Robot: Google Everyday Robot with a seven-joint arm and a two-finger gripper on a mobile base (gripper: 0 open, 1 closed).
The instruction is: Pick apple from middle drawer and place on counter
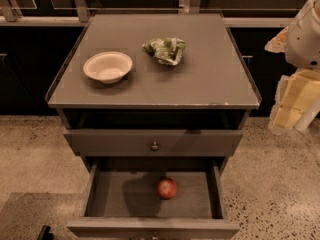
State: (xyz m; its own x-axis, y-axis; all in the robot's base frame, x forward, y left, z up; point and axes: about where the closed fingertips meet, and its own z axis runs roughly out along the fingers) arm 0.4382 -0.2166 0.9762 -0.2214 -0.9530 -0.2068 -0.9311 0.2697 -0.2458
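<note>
The apple [167, 188], small, red and round, lies on the flat grey floor of the middle drawer [125, 196], which is pulled out wide at the bottom of the view. The counter [200, 79] is the broad grey-brown cabinet top above it, with pale chips along its front edge. My gripper [291, 120] hangs at the far right of the view, beside the cabinet's right side well above counter height. It is well away from the apple and nothing shows in it.
A pale bowl [107, 66] stands on the counter's left. A wrinkly green-and-white packet [165, 50] lies at its middle back. The top drawer [154, 143] with a small knob is nearly closed. Speckled floor surrounds the cabinet. A small dark object [45, 232] sits at the bottom left.
</note>
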